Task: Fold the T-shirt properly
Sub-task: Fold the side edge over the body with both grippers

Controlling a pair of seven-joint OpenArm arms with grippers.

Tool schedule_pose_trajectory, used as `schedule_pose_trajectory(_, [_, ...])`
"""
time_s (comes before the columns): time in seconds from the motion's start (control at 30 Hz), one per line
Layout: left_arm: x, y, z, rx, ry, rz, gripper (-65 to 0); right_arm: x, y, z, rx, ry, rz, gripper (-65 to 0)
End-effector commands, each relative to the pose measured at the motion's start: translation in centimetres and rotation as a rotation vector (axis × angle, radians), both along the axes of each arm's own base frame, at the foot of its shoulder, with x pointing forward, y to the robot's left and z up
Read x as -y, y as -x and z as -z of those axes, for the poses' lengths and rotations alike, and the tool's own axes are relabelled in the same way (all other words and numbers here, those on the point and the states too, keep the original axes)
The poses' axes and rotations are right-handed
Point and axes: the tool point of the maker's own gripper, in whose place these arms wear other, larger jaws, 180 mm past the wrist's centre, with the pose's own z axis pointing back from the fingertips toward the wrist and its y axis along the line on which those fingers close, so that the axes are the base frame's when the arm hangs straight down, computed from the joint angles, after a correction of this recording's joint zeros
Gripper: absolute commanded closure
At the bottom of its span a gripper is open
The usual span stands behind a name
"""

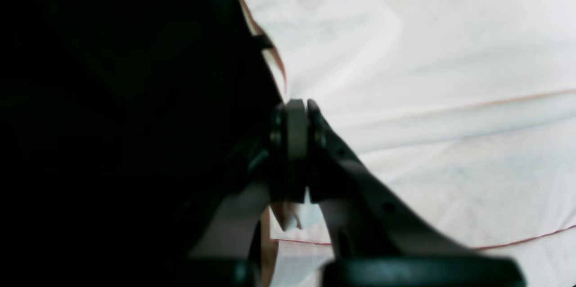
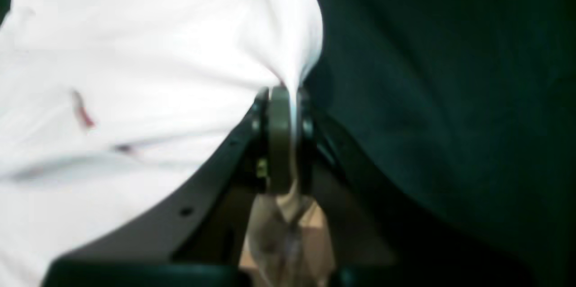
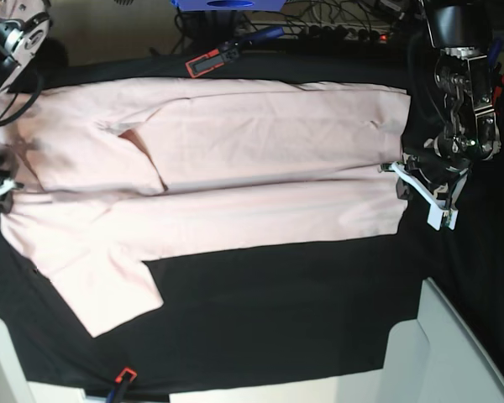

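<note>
- T-shirt (image 3: 235, 168) edge is pinched tight in both claws, left claw (image 1: 297, 143) and right claw (image 2: 281, 138).
- Fabric looks light, floppy, probably slips easily, so grabbing hems or corners seems best.
- It's spread flat across the black counter (image 3: 277, 311).

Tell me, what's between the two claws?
In the base view, the pink T-shirt stretches across the black table cloth from the right claw to the left claw. Both pinch its edges.

Desk (image 3: 286, 327) draped in black cloth; large pale pink short-sleeved cotton T-shirt (image 3: 235, 176) spread flat across far half, one sleeve lying toward near-left corner.
</note>
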Motion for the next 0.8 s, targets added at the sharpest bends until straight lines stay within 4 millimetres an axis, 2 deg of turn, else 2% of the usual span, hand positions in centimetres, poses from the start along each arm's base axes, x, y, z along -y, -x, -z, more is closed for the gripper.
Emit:
schedule_pose_trajectory(0.0, [-0.5,-0.7,-1.5,0.048,-0.027,0.011,0.0,1.7,-1.1,-2.5,0.066,0.040,0.011,0.0])
schedule_pose_trajectory(0.13, [-0.5,0.2,-1.7,0.039,-0.120,0.044,0.0,0.6,0.0,-1.7,0.019,0.043,-0.003,0.0])
schedule_pose_trajectory(0.4, [-0.3,2.4,0.4,-0.034,-0.184,0.057,0.0,-0.6,1.2,-1.1,-0.036,0.051,-0.020,0.0])
schedule_pose_trajectory(0.53, [-0.4,3.1,0.7,-0.050,-0.193,0.060,0.0,-0.5,1.9,-0.7,-0.052,0.054,-0.016,0.0])
schedule_pose_trajectory(0.63, [-0.9,3.1,0.7,-0.052,-0.201,0.053,0.0,1.0,2.2,-0.9,-0.054,0.086,0.060,-0.3])
schedule_pose_trajectory(0.77, [-0.7,3.1,0.7,-0.053,-0.200,0.059,0.0,1.6,2.8,-1.0,-0.066,0.105,0.081,-0.6])
